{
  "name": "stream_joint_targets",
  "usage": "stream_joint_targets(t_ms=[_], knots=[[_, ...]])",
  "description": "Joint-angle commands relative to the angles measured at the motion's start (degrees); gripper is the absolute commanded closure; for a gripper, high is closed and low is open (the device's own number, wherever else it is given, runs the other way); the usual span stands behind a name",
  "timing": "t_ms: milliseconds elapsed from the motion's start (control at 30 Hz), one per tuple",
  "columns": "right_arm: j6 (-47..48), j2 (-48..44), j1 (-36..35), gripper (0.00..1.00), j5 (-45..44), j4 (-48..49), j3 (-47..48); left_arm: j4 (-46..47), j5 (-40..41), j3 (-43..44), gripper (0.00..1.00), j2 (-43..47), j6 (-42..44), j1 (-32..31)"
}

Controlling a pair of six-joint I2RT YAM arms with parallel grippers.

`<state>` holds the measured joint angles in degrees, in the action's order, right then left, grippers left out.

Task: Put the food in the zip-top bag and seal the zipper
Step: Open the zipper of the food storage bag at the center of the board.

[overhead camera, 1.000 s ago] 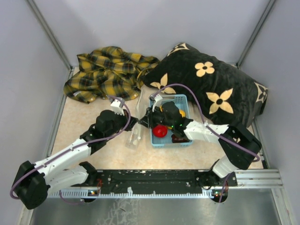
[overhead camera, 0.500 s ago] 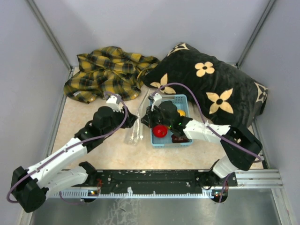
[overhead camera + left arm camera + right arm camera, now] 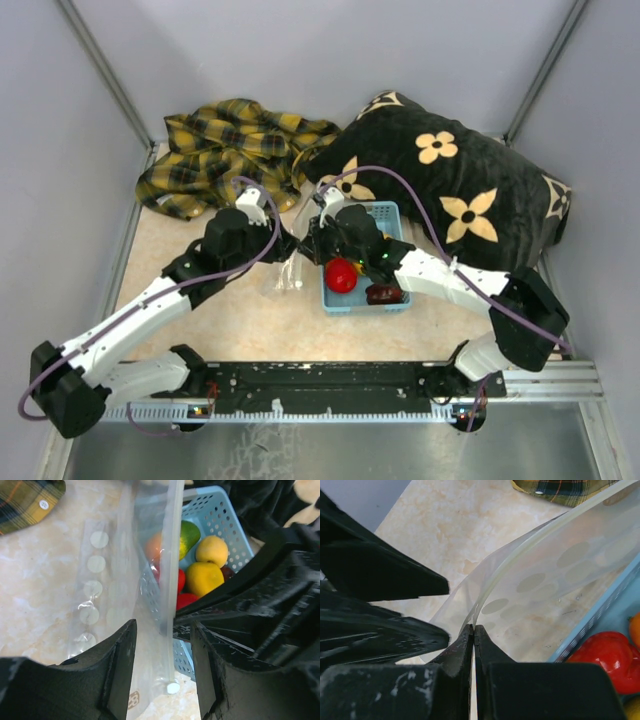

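**Bag [image 3: 560, 565] pinched at its rim, beside the basket [image 3: 227, 527]**

Right jaws are clamped on the bag's edge. Left jaws stand apart, astride the zipper [image 3: 170, 580], whose long axis runs straight ahead of them. Fruit [image 3: 207, 575] sits in the basket, ahead-right.

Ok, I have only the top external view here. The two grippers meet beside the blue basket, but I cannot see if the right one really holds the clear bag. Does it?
Observer: Yes. In the right wrist view the right gripper is shut on the edge of the zip-top bag.
Operator: And the left one?
Observer: The left gripper is open. The zipper strip runs through its gap, not pinched.
Operator: Is any food inside the bag?
Observer: None that I can see. The left wrist view shows the toy fruits lying in the light-blue basket, some of them seen through the clear film.
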<state>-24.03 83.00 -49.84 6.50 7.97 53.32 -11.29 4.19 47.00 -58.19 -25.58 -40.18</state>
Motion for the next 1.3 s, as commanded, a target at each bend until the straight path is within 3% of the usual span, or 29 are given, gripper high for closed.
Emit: stream_joint_targets(t_ms=[0,533,867,1267], knots=[[1.01,-3.28,-0.8,1.0,-0.34,0.28,2.44,1.33,-1.71,1.68,0.47,-3.67,0.58,-0.09],[2.03,-6.43,-0.87,1.0,0.47,1.24,0.68,-2.94,11.06,0.25,0.54,-7.39,-0.52,0.2],[2.59,-3.38,-0.82,1.0,0.15,-1.28,2.79,2.3,3.23,-0.19,0.57,-5.73,1.58,0.2],[3.2,-1.22,-1.01,1.0,1.06,-3.34,4.5,0.87,8.15,5.72,0.52,-10.92,2.18,0.28]])
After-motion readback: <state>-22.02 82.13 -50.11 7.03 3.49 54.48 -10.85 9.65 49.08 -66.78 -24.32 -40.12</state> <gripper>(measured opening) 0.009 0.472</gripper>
